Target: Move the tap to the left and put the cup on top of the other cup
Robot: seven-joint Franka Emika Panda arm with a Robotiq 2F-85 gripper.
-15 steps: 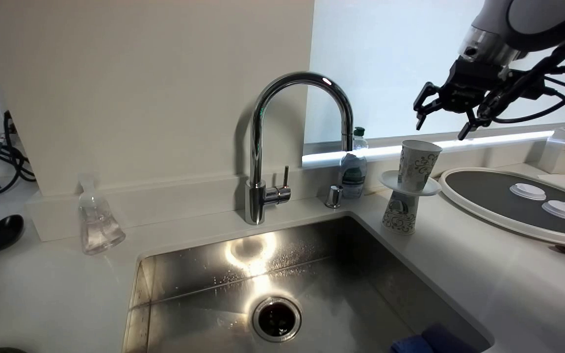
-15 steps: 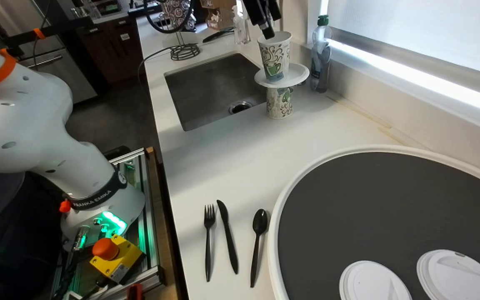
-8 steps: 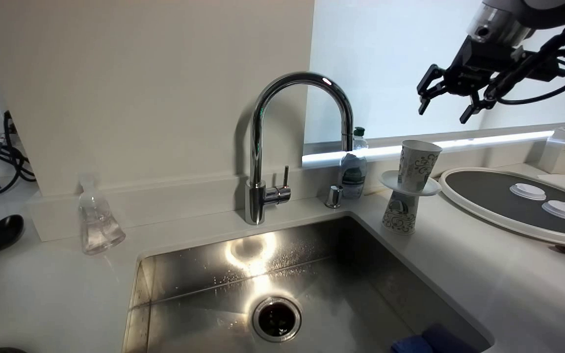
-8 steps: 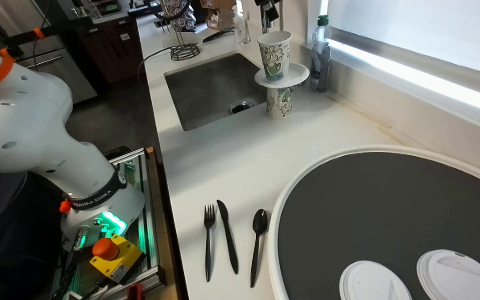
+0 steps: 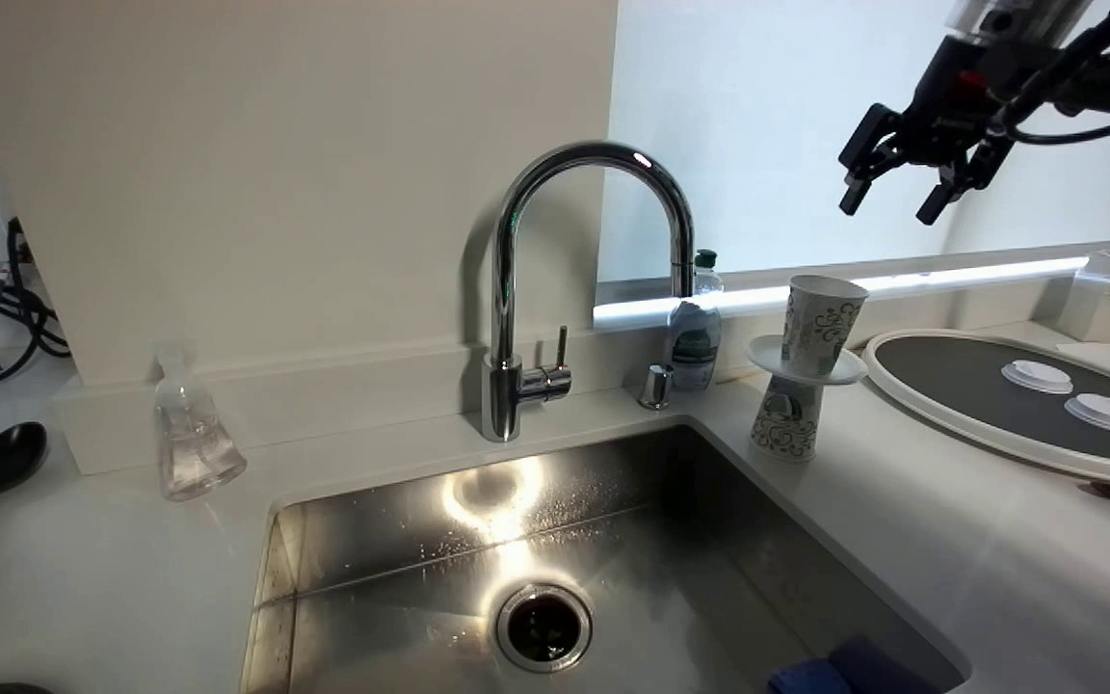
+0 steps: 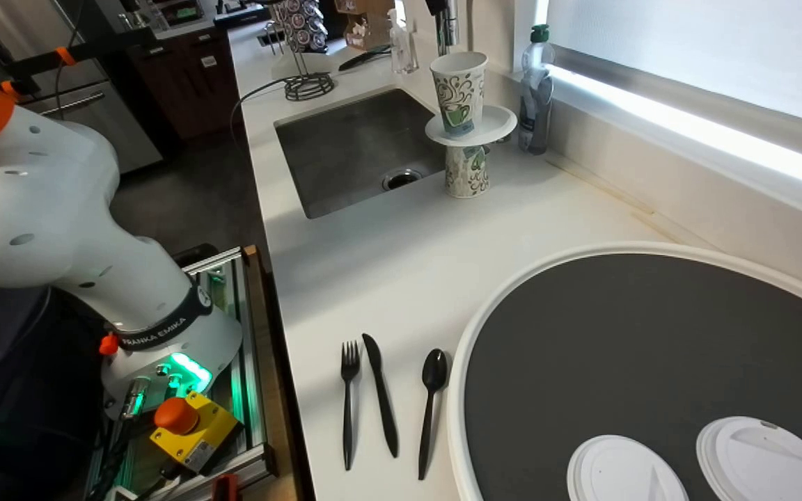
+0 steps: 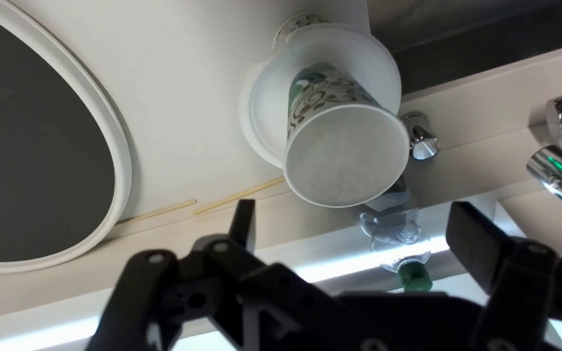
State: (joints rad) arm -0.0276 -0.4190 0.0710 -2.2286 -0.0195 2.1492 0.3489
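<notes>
- Upper cup (image 6: 458, 97): white, with brown swirls, a green cup motif (a cup drawn on a cup) and a blue patch at its foot
- Lower cup (image 6: 468, 174): white, similar brown swirls, green patches
- Plate (image 6: 500, 126): plain white
- Tap (image 5: 505, 289): shiny chrome
- Gripper (image 5: 890, 208): black
- Tray (image 6: 651, 334): dark grey, white rim
- Lids (image 6: 766, 459): white
- Fork (image 6: 348, 403), knife (image 6: 381, 396), spoon (image 6: 433, 379): all black
- Bottle (image 6: 535, 101): clear, with a green cap (image 6: 539, 33)
- Button (image 6: 177, 415): orange, on a yellow box (image 6: 211, 430)
</notes>
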